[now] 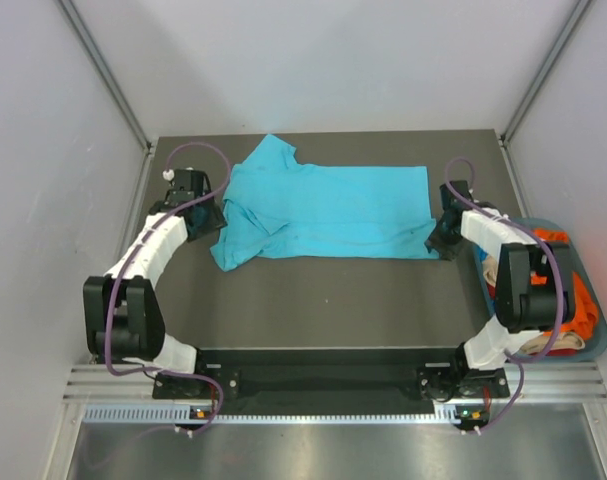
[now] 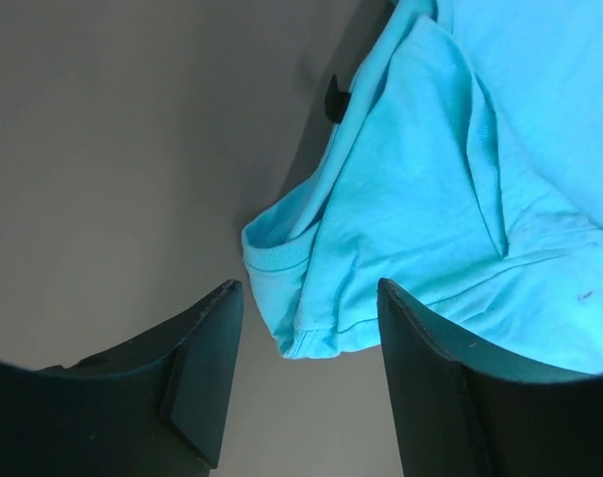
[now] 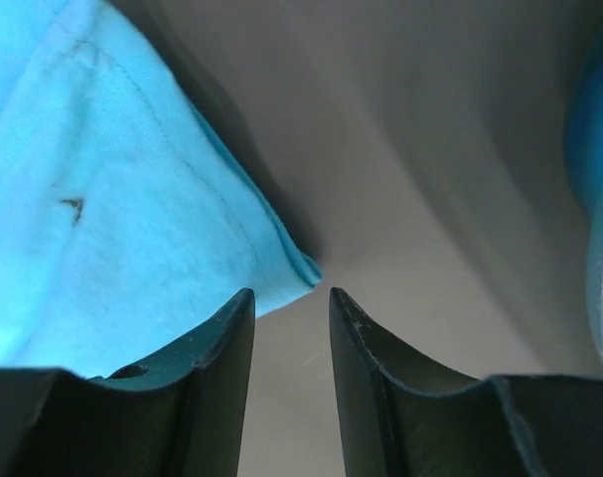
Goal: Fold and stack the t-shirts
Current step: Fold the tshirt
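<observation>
Down at the near edge, both arms come up from their bases, bend at the elbow and stretch toward the far half of the table [image 1: 323, 300]. The left gripper [image 2: 309, 288] hangs low over the tabletop at the left end of the turquoise shirt [image 1: 333, 210]. Its jaws are wide apart with nothing clamped, and the ribbed cuff of the sleeve lies just beyond the fingertips, in line with the gap. The right gripper [image 3: 291, 293] sits at the shirt's near right corner, jaws apart by a narrower gap and holding nothing. The hem corner lies just past the tip of one finger.

The shirt lies spread across the far middle of the table, collar end to the left and hem to the right. One sleeve points toward the far edge and the other is bunched at the near left. To the right of the right arm stands a blue-grey basket [image 1: 601, 335] with an orange shirt [image 1: 583, 305] and a pale shirt [image 1: 543, 345] in it.

The right arm covers much of the basket, so the heap inside cannot be counted. Whether the right gripper's fingers touch the tabletop cannot be told.
</observation>
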`<state>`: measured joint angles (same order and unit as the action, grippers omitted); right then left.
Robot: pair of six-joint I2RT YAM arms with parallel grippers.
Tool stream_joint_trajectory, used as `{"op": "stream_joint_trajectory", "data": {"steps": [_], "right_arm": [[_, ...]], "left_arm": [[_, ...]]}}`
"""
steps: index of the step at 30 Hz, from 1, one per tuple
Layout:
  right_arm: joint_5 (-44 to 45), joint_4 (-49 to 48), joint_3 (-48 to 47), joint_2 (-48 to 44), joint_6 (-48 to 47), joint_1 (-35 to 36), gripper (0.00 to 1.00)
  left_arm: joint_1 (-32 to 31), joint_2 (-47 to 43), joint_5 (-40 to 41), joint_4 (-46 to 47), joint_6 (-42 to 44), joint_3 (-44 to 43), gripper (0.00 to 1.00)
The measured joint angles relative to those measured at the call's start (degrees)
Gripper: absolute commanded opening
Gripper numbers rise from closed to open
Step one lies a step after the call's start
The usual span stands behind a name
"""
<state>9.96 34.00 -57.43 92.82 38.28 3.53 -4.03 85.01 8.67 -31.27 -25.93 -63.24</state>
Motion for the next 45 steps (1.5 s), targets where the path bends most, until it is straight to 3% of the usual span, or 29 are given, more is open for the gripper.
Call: {"op": "stream_joint_trajectory", "data": {"steps": [4,7,8,9,16,24,28,32,45], "right_arm": [[1.18,-0.52,0.55,1.16,1.99,0.13,0.29],[3.63,-0.63,1.81,1.22,2.69,0.13,0.13],[4.24,-0.68,1.97,1.22,2.78,0.13,0.01],[5.07,-0.72,1.97,1.22,2.62,0.13,0.0],[11.45,-1.07,1.97,1.22,2.19,0.17,0.0],[14.88,-0.9,1.97,0.46,0.72,0.15,0.0],[14.67,-1.05,1.97,0.07,-0.17,0.07,0.02],[12.76,-0.96,1.97,-1.22,-0.42,0.07,0.19],[10.08,-0.72,1.97,-5.46,-0.35,0.07,0.18]], "left_arm": [[2.6,-0.28,-2.6,1.77,-1.44,2.1,0.62],[6.1,-0.79,-4.24,2.78,-2.29,4.31,0.61],[7.23,-0.9,-4.79,2.84,-2.49,4.83,0.6],[8.22,-0.9,-5.16,2.86,-2.64,5.16,0.59],[14.84,-0.11,-14.32,5.33,-4.31,6.64,0.53],[15.15,0.81,-22.88,9.18,-6.43,11.96,0.5],[15.15,2.43,-23.37,10.23,-7.41,13.49,0.5],[15.15,2.64,-22.45,11.93,-9.31,14.08,0.5],[15.15,3.56,-19.93,17.44,-16.55,16.37,0.47]]}}
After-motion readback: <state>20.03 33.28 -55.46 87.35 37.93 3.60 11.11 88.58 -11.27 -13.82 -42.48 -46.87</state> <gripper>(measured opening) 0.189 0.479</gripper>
